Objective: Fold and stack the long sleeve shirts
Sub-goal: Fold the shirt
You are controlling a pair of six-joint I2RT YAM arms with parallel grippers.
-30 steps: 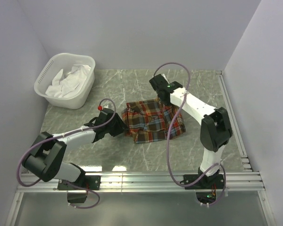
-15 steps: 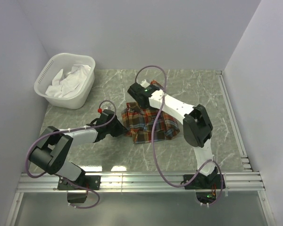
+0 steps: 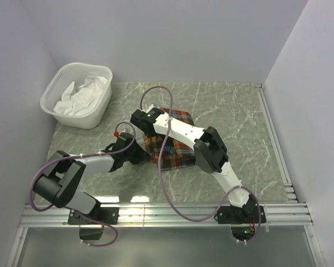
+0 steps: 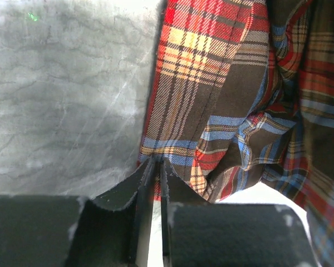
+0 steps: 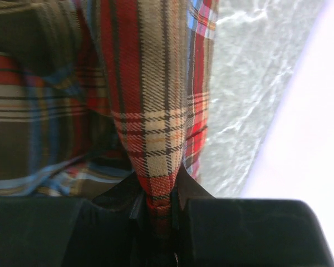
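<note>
Two black-and-white arms reach out from an aluminium rail [image 3: 156, 211] at the table's near edge, and we see both meet at one plaid flannel shirt [image 3: 175, 154] near the middle of the grey-green, marble-veined table [image 3: 239, 111]. Nearest, the left gripper [image 3: 138, 153] lies low at the shirt's left edge. Its wrist view shows the dark, matte fingers [image 4: 142, 178] pressed almost together at the hem, a sliver of red cloth between them [image 4: 154, 162]. The shirt [image 4: 211, 83] is soft woven cloth in red, orange, blue and brown checks, bunched into loose folds rather than lying flat. Seen from above, the heap runs roughly from the near side toward the far wall, and the right forearm covers its middle. We cannot tell which way the collar points. Beyond it, the right gripper [image 3: 138, 122] hangs over the shirt's far left corner. Its wrist view shows the fingers clamped on a narrow ridge of checked fabric [image 5: 145, 83] that rises from between the tips [image 5: 158, 196]. Mauve cables [image 3: 167, 167] loop along both arms. Farthest back on the left, a white slotted plastic basket [image 3: 49, 94] holds crumpled white cloth [image 3: 83, 94] below the pale walls.
</note>
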